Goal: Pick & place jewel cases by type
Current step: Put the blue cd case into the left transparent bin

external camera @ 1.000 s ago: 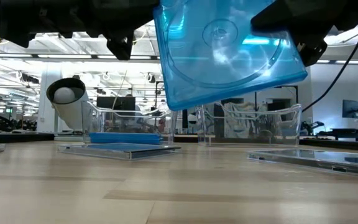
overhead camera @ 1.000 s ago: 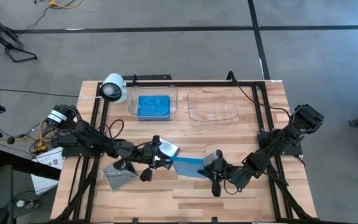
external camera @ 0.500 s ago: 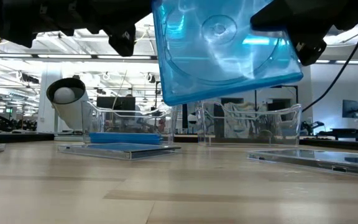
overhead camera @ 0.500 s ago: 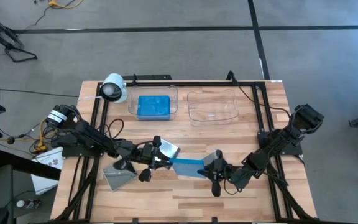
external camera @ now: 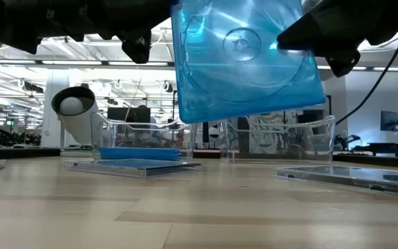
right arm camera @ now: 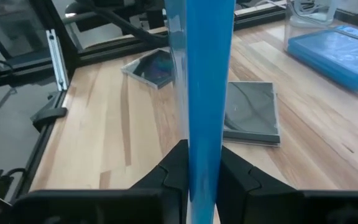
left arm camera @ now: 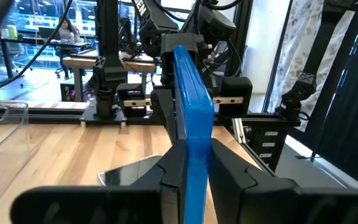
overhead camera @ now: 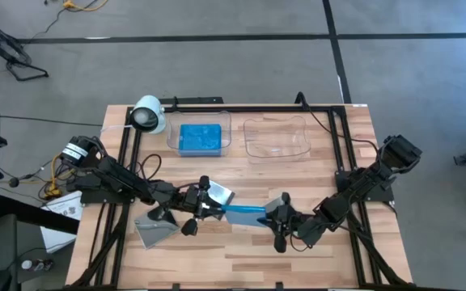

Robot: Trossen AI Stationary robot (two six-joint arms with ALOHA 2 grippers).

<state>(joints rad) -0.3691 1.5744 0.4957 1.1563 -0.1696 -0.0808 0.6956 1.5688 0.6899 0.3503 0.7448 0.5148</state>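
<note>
**Two grippers, one blue case between them**

Both of my grippers pinch the same blue case (overhead camera: 244,212), lifted clear of the table (overhead camera: 330,259) and turned on edge. My left gripper (overhead camera: 209,209) clamps one end, my right gripper (overhead camera: 270,216) the other, so the case's long axis runs straight from one tool to the other. From each wrist it shows as a thin blue blade pressed between my fingers (left arm camera: 229,171).

Beyond my left gripper, toward the table's far edge, the tray (overhead camera: 226,121) already holding blue cases (overhead camera: 200,138) lies nearer my left arm than my right; I judge the left should carry once the right lets go. The empty tray (overhead camera: 277,138) stands beside it. Two clear cases (overhead camera: 219,194) (overhead camera: 155,229) lie flat close by my left gripper.

The fingertips themselves are hidden behind the case, so I cannot tell how deep either grip reaches.
</note>
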